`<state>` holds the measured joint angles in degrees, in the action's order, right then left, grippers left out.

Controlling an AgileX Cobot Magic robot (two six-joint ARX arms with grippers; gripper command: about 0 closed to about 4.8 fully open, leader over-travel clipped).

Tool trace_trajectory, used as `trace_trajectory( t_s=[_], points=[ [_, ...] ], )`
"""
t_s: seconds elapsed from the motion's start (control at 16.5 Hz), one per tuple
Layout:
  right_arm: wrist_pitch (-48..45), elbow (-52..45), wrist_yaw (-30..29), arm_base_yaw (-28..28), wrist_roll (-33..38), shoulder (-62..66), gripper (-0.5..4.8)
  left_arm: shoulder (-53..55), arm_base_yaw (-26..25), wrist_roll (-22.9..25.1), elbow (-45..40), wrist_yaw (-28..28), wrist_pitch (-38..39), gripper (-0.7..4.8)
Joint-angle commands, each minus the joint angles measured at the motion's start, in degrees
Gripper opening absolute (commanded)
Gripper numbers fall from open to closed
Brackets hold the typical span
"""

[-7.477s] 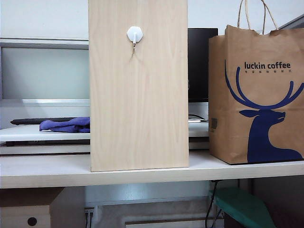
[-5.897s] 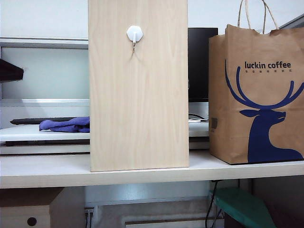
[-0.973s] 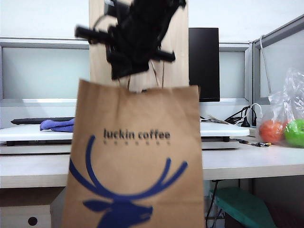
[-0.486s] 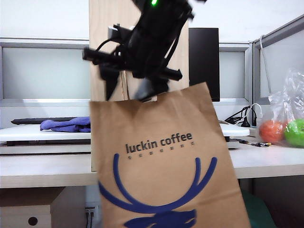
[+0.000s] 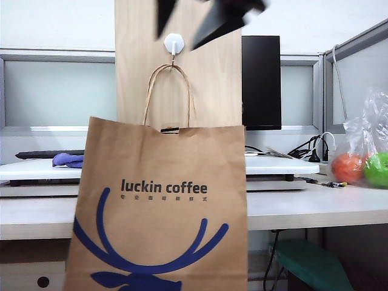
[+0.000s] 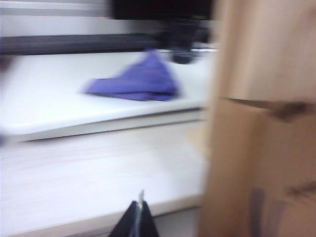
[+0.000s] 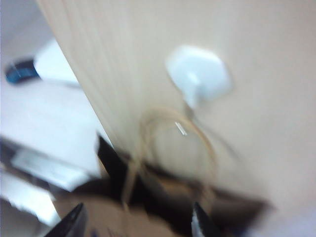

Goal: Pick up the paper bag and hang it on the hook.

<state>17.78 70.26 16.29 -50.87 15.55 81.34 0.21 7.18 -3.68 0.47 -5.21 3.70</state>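
The brown paper bag [image 5: 160,206] with "luckin coffee" print hangs by its twisted handle [image 5: 170,91] from the white hook [image 5: 173,43] on the tall light-wood board [image 5: 212,85]. My right gripper [image 5: 179,33] is just above the hook, open and holding nothing. In the right wrist view its fingertips [image 7: 74,222] spread wide over the bag's mouth, with the hook [image 7: 200,79] and the handle loop [image 7: 177,143] beyond them. My left gripper [image 6: 140,219] is shut, low over the table, beside the blurred bag [image 6: 256,173].
A clear plastic bag of fruit [image 5: 364,163] lies on the table at the right. A black monitor [image 5: 262,82] stands behind the board. A purple cloth [image 5: 66,159] [image 6: 133,84] rests on a white raised shelf at the left.
The right gripper has opened, let go of the handle and risen above the hook. The bag has swung back left and now hangs from the hook alone.
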Motion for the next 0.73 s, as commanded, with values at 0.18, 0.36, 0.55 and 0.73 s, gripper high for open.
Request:
trace_trajectory(
  t_s=[0.18,0.36,0.55,0.73],
  points=[
    [13.0,0.0,3.8,-3.3,-4.8,-10.8,-0.08,0.0,-8.2,0.2,0.1,0.0,-0.7,-0.06],
    [13.6,-5.5,10.0,-6.7,-5.1,-22.5,-0.08,0.0,-8.3,0.2,0.1,-0.1,-0.7,-0.06],
    [12.6,-10.9,11.3,-6.7,-5.5,-32.0,-0.04,0.0,-8.3,0.2,0.1,0.0,-0.7,-0.06],
    [18.2,-11.8,10.7,-6.7,-5.5,-39.4,-0.04,0.0,-8.3,0.2,0.1,0.0,-0.7,-0.06]
  ],
)
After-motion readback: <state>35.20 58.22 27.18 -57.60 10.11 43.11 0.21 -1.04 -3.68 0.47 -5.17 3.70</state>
